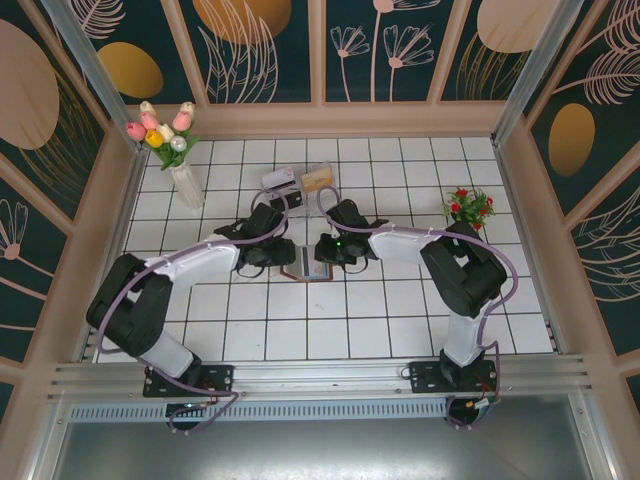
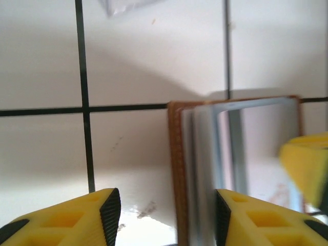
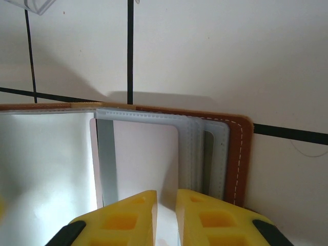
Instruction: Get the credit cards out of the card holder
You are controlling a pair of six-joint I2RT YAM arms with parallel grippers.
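One open card holder [image 3: 241, 154], right pincer [image 3: 166, 197] slightly open over its sleeve [image 3: 205, 154], left pincer [image 2: 165, 205] released alongside

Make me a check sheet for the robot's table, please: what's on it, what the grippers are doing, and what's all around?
Surface: white tiled table, no spills seen.
Job's things: card holder lies open at the centre, between the two arms, with clear sleeves inside.
Clutter: clear tray behind the holder; tulip vase at back left; red flowers at right.
Grippers: left gripper is open, the holder's brown edge between its jaws. Right gripper is slightly open over a pale page of the holder; card or sleeve, cannot tell.
Cables: purple cables run along both arms, off the holder.
Surroundings: leaf-patterned walls in a wooden frame; metal rail at the near edge.
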